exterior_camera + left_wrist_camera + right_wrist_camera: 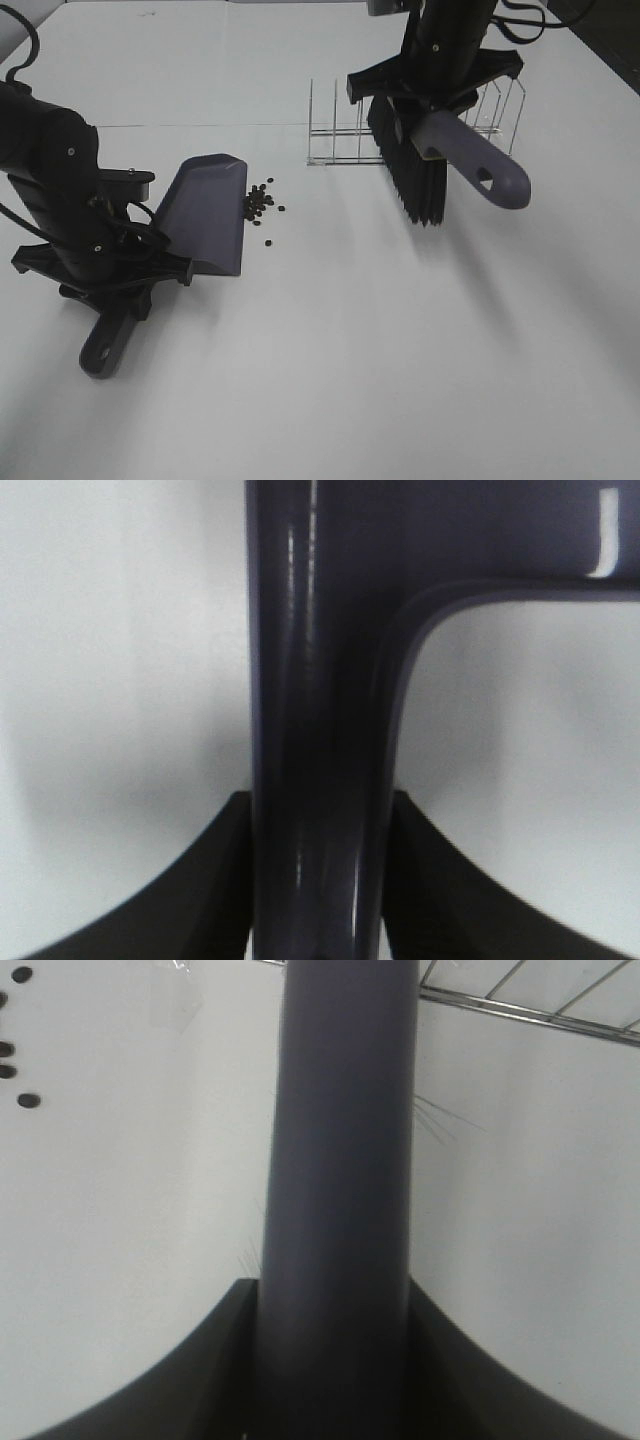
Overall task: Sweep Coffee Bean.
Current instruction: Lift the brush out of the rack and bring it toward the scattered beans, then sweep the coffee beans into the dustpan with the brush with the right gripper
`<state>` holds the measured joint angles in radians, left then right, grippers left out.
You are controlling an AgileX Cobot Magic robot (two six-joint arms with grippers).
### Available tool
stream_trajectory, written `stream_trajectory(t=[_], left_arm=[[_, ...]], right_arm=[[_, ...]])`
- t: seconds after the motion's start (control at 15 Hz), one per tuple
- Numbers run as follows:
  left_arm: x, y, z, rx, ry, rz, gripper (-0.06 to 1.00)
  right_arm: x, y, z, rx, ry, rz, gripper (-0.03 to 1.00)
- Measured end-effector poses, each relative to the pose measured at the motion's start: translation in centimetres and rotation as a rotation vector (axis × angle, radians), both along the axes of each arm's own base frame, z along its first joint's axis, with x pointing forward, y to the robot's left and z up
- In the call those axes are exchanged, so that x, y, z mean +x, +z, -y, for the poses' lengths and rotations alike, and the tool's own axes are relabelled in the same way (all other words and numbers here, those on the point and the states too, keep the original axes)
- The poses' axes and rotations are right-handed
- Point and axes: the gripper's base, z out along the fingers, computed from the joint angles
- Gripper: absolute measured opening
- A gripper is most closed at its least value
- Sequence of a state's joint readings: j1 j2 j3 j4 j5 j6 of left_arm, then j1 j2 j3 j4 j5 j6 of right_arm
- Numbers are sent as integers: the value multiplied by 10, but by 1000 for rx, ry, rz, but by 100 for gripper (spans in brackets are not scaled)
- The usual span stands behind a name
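Two grips hold: near left, the left fingers [200,900] are clamped on the handle of the grey-purple dustpan [205,210], which rests on the bench [350,350]. Some twenty coffee beans [260,203] lie just right of its lip. Farther right, the right fingers [200,1380] clamp the brush [415,185], seemingly lifted, before a wire rack [340,135].

— Where is the high camera sitting?
— It is looking down on the whole tabletop [330,380] from well above and away.
— And the wrist ones?
— Each is peering along its own jaws, very near. The left is facing the dustpan [310,680] handle running out between them. The right is facing the brush [340,1160] handle, with the coffee bean [30,1101] scatter and wire rack [530,1018] beyond, both shared with the high view.
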<state>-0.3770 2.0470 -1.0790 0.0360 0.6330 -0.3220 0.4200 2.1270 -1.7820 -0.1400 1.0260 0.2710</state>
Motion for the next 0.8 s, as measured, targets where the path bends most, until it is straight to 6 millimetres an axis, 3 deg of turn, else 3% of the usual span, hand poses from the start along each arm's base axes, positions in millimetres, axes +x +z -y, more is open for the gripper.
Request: stream_trajectory(t=[0.4,0.67,0.73,0.8], left_arm=[[0,0,0,0,1,-2,35],[0,0,0,0,1,-2,35],[0,0,0,0,1,-2,35],[0,0,0,0,1,-2,35]], right_arm=[[-9,-67,-53,-94,129,-79,31],[-12,-84,-110,-66,212,-75,31],[-17,-89,-140,-3,245,-97,31],[-19,-89,-153,38,262,-101,31]])
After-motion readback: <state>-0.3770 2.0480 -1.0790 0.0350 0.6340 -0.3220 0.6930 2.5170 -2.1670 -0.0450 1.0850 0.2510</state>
